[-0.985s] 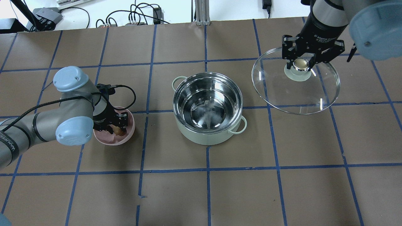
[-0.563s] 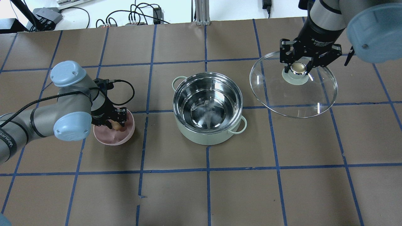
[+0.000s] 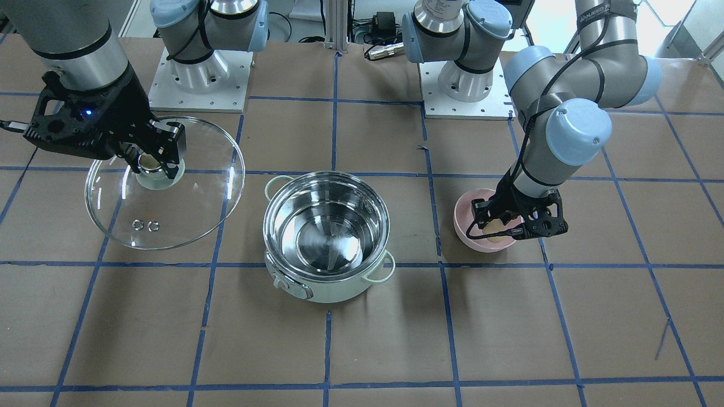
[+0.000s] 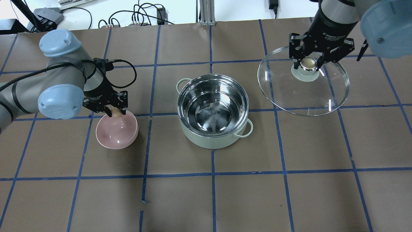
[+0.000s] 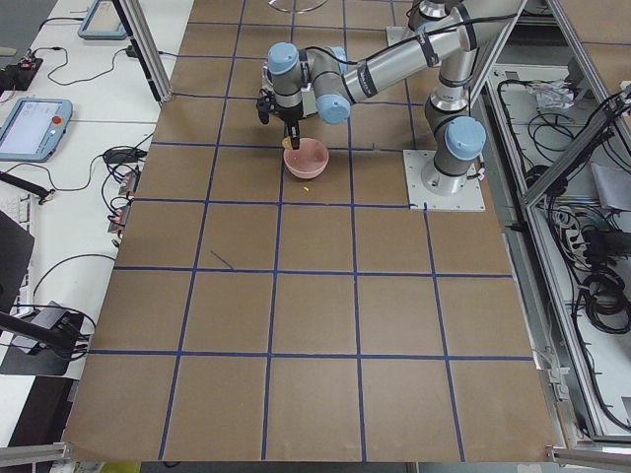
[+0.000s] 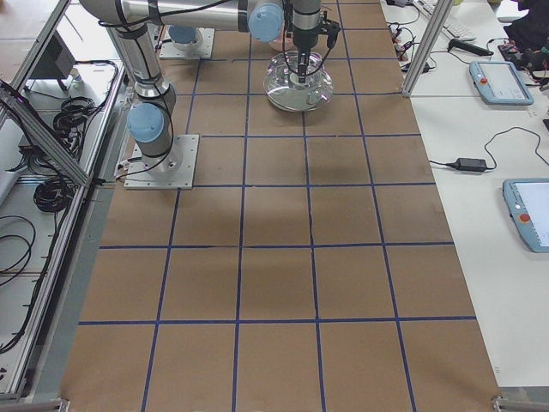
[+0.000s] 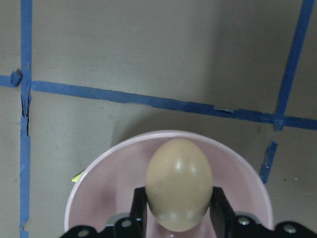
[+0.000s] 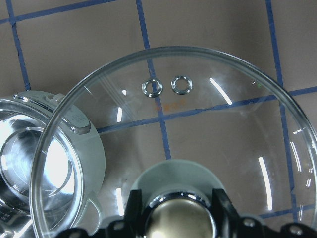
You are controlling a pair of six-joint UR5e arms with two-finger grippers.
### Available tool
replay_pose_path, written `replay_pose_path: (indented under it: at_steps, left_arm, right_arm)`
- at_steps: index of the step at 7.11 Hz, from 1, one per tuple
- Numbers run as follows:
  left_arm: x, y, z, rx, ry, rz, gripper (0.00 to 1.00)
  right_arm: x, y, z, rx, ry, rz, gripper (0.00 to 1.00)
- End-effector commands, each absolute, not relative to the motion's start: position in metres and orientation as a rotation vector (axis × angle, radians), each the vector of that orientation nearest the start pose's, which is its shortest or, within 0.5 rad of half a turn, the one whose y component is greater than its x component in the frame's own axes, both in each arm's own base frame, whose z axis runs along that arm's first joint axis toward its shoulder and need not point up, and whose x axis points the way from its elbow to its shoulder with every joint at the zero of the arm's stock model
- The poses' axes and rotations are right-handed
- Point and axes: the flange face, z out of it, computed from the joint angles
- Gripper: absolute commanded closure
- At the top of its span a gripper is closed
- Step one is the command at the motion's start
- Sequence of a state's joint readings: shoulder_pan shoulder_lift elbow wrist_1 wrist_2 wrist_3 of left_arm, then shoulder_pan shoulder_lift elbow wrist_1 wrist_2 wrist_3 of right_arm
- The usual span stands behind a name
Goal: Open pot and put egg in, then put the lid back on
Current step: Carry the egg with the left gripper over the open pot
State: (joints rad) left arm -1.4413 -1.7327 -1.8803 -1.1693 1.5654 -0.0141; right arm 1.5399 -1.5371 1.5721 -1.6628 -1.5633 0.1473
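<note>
The mint-green pot stands open at the table's middle, its steel inside bare; it also shows in the front view. My left gripper is shut on the tan egg and holds it above the pink bowl, over the bowl's far rim; the egg also shows in the front view. My right gripper is shut on the knob of the clear glass lid and holds the lid in the air to the right of the pot. The lid's vent holes show in the right wrist view.
The pink bowl sits left of the pot on brown paper with blue tape lines. Cables and boxes lie past the table's far edge. The arm bases stand at the robot's side.
My left gripper has lifted out of the pink bowl with the egg in it and moved a little toward the far side. My right gripper with the lid has barely shifted.
</note>
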Motion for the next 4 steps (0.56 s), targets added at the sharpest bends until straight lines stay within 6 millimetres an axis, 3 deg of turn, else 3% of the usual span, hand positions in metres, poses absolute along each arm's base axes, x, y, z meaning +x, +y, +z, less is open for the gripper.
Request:
replay_pose_path:
  at_steps: [1,2,4]
  left_arm:
    - [-0.125,-0.529,0.348,-0.152,3.180,0.019,0.85]
    - [-0.172,-0.525,0.367,-0.078,3.187,-0.039,0.85]
    - [-0.232,-0.528,0.388,0.033,3.206,-0.119,0.85]
  right_arm:
    - [0.120,-0.515,0.480,0.281,3.109,-0.087,0.83]
    - [0.119,-0.515,0.480,0.284,3.109,-0.087,0.83]
    - [0.120,-0.515,0.480,0.283,3.104,-0.089,0.80]
